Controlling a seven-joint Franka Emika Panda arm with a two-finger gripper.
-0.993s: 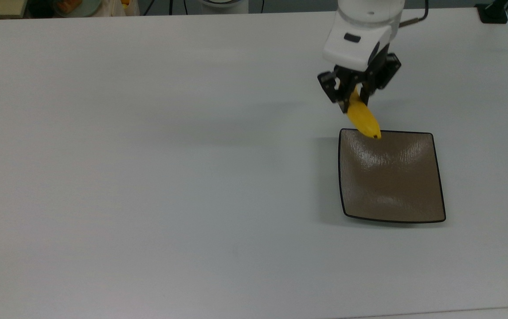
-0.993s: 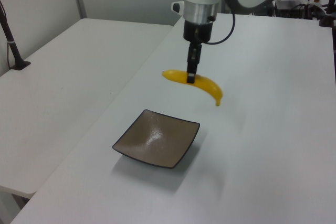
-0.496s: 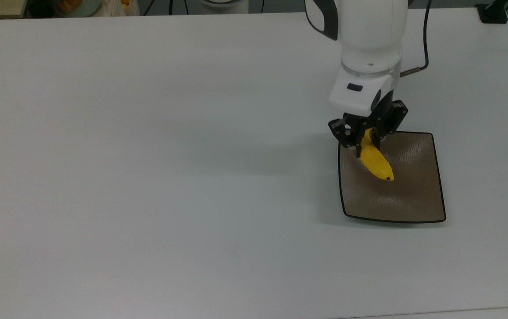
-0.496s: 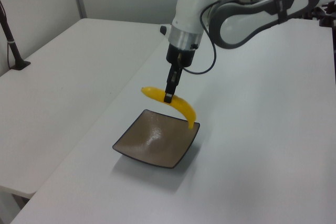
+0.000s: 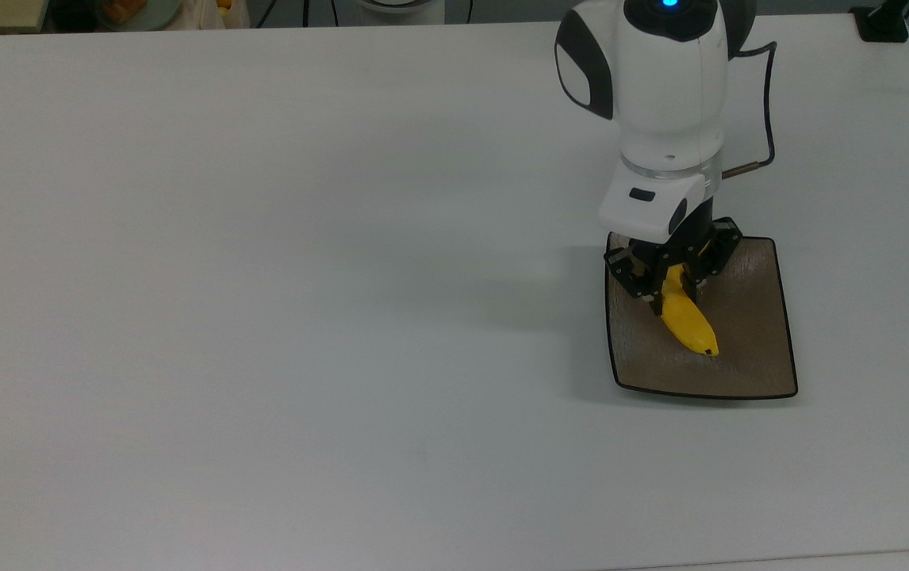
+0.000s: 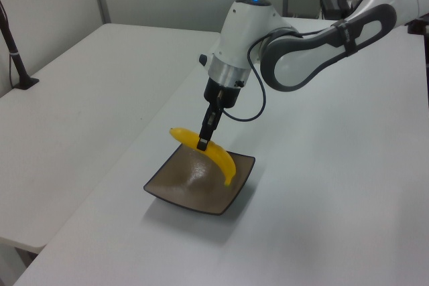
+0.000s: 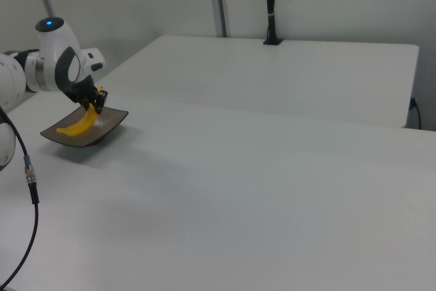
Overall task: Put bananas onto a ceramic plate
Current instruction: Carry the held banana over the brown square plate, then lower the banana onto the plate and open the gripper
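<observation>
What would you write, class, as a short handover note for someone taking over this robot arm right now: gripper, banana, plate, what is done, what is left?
Gripper: shut on the banana, gripping it near the middle.
Banana: held tilted over the ceramic plate; in the left view its lower tip hangs close to the plate's surface, contact unclear.
Plate: flat on the white table, at the top view's right.
Done: banana picked up and carried over the plate.
Left: lower a little, open the fingers, withdraw upward.

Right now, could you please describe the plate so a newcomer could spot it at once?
On the white table, look beneath the arm's gripper, near the top view's right. The ceramic plate is square, shallow and taupe-brown with a thin black rim; a yellow banana hangs over it.
</observation>
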